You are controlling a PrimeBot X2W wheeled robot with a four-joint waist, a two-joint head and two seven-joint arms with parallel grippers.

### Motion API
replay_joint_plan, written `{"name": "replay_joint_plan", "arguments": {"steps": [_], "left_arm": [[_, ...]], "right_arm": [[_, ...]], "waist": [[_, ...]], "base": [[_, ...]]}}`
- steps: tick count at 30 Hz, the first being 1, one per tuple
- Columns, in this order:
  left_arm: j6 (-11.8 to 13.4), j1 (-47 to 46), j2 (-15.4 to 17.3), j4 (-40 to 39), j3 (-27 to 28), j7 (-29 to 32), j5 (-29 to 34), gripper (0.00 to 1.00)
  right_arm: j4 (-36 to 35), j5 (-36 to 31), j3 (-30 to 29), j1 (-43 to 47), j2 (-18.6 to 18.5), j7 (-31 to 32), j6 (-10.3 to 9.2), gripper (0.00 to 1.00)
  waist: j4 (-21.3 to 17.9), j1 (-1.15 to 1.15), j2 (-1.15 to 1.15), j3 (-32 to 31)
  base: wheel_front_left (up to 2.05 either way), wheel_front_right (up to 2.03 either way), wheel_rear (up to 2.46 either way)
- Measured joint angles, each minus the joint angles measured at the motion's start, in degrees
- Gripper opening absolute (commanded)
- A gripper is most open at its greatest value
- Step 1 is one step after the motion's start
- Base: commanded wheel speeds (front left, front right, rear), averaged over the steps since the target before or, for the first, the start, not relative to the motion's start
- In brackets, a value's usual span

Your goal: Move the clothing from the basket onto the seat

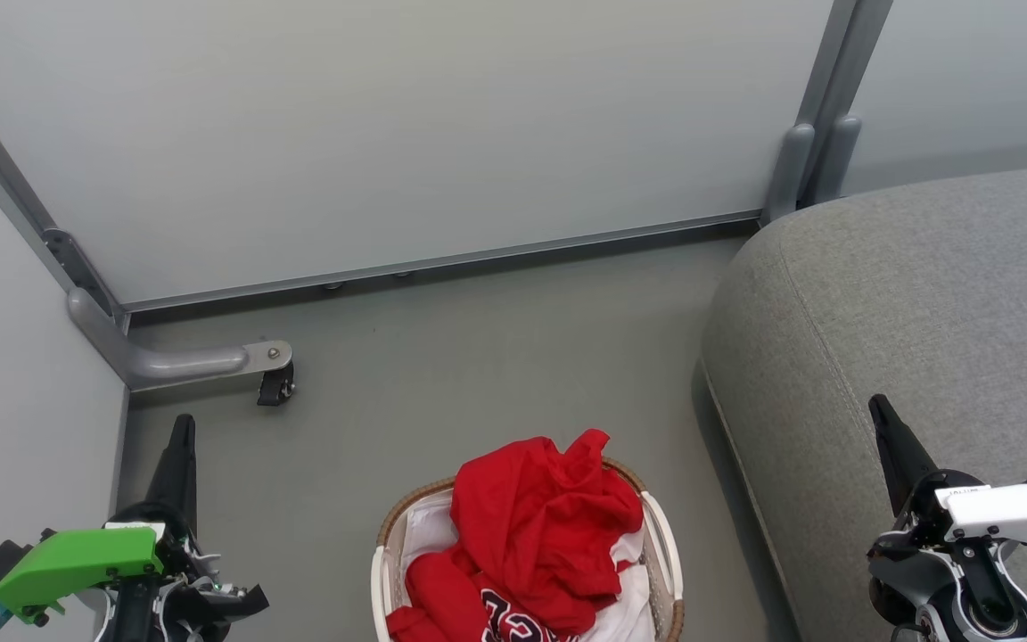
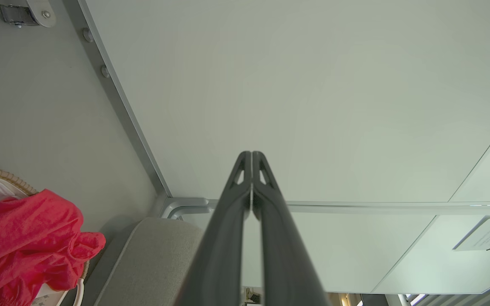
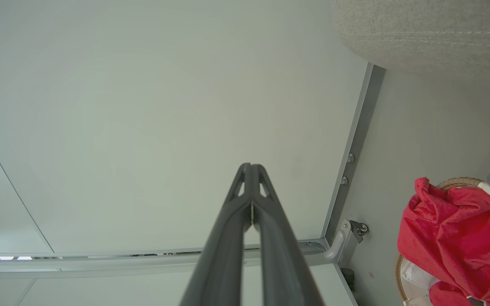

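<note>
Beside seat [image 1: 924, 294]: clothing [image 1: 540, 522] in basket [image 1: 407, 508], partition foot [image 1: 184, 362] behind; left gripper [image 1: 184, 421], right gripper [image 1: 878, 403] closed

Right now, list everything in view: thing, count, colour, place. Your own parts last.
small oval woven basket: one, tan rim, white handles, on the floor.
crumpled plain red garment: one, red, heaped atop the basket.
red jersey with black-and-white lettering: one, red, beneath it, near side.
white cloth liner: one, white, inside the basket.
large grey fabric seat: one, grey, right of the basket.
pale wall panels: several, off-white, behind and left.
grey metal foot with black caster: one, far left corner.
left gripper: one, dark fingers, shut, lower left.
right gripper: one, dark fingers, shut, lower right.
</note>
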Motion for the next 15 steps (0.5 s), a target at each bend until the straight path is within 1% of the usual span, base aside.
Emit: {"name": "replay_joint_plan", "arguments": {"steps": [15], "left_arm": [[0.00,0.00,0.00,0.00,0.00,0.00,0.00,0.00]], "right_arm": [[0.00,0.00,0.00,0.00,0.00,0.00,0.00,0.00]], "waist": [[0.00,0.00,0.00,0.00]], "base": [[0.00,0.00,0.00]]}}
